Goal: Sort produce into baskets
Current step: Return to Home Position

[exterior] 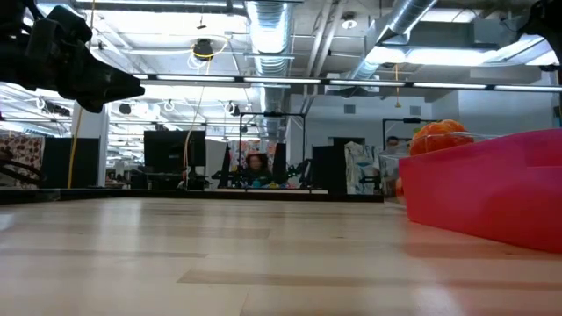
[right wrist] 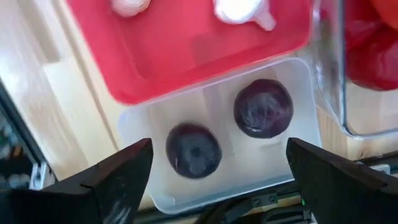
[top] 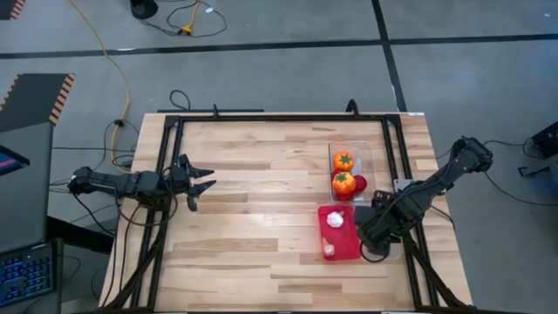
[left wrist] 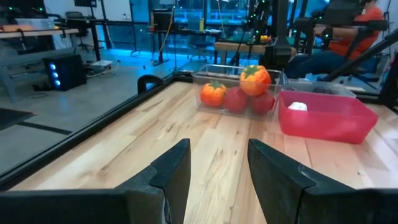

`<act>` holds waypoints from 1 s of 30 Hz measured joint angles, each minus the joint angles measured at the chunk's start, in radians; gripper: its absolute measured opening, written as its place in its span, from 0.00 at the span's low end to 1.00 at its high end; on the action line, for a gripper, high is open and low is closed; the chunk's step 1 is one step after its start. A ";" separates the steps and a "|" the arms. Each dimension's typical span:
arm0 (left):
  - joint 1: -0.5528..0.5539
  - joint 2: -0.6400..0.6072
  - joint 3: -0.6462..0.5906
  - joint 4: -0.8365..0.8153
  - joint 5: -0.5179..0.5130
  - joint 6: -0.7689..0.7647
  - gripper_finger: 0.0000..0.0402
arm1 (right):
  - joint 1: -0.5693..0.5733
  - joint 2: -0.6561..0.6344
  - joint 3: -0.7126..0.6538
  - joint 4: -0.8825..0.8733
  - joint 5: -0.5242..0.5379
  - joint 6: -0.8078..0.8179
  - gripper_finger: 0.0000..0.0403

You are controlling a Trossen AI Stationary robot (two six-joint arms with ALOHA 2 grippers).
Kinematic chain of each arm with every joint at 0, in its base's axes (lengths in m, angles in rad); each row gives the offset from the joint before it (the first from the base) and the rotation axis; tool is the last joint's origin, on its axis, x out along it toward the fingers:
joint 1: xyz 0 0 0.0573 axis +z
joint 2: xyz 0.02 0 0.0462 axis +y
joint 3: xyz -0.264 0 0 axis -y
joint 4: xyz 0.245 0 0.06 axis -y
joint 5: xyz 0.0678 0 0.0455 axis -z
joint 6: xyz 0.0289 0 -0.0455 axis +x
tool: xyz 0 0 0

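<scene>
Evidently your sorting is all but done: two plums (right wrist: pixel 193 150) lie in the clear bin (right wrist: pixel 261 162) under the right gripper (right wrist: pixel 217 146), whose fingers spread wide and hold nothing; garlic (top: pixel 334 220) sits in the red tray (top: pixel 347 244) just beside; orange pieces (top: pixel 343 161) and red ones (top: pixel 359 181) fill the far clear bin (top: pixel 366 157); no loose produce shows on the table (top: pixel 253 218); you need only bring that arm home, while the left gripper (left wrist: pixel 217 149) waits open and empty near the table's left edge.
</scene>
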State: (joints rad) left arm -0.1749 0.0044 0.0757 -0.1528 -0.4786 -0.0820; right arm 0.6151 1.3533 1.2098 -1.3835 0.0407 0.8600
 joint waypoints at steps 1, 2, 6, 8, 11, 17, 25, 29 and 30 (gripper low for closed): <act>0.000 0.000 0.000 0.000 0.000 0.000 0.36 | -0.002 0.000 0.000 0.000 -0.011 -0.025 0.98; 0.000 0.000 0.000 0.000 0.000 -0.002 0.36 | -0.003 0.000 0.000 0.001 -0.016 -0.048 0.97; 0.000 0.000 0.000 0.000 0.000 -0.006 0.36 | -0.039 -0.012 0.003 0.012 -0.017 -0.114 0.93; 0.000 0.000 0.000 -0.001 0.000 -0.006 0.36 | -0.069 -0.037 0.006 0.035 -0.017 -0.156 0.90; 0.000 0.000 0.000 -0.001 0.000 -0.006 0.36 | -0.114 -0.103 0.006 0.091 -0.006 -0.245 0.83; 0.000 0.000 0.000 -0.001 0.000 -0.009 0.36 | -0.207 -0.300 -0.016 0.220 0.086 -0.406 0.68; 0.000 0.000 -0.002 0.007 0.000 -0.009 0.36 | -0.304 -0.567 -0.253 0.532 0.094 -0.623 0.46; 0.000 0.000 -0.002 0.008 -0.001 0.007 0.36 | -0.342 -0.681 -0.367 0.627 0.094 -0.672 0.33; 0.000 0.000 -0.002 0.008 -0.001 0.016 0.36 | -0.352 -0.709 -0.395 0.653 0.093 -0.688 0.30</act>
State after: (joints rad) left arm -0.1749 0.0044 0.0738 -0.1445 -0.4793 -0.0659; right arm 0.2633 0.6447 0.8144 -0.7301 0.1341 0.1725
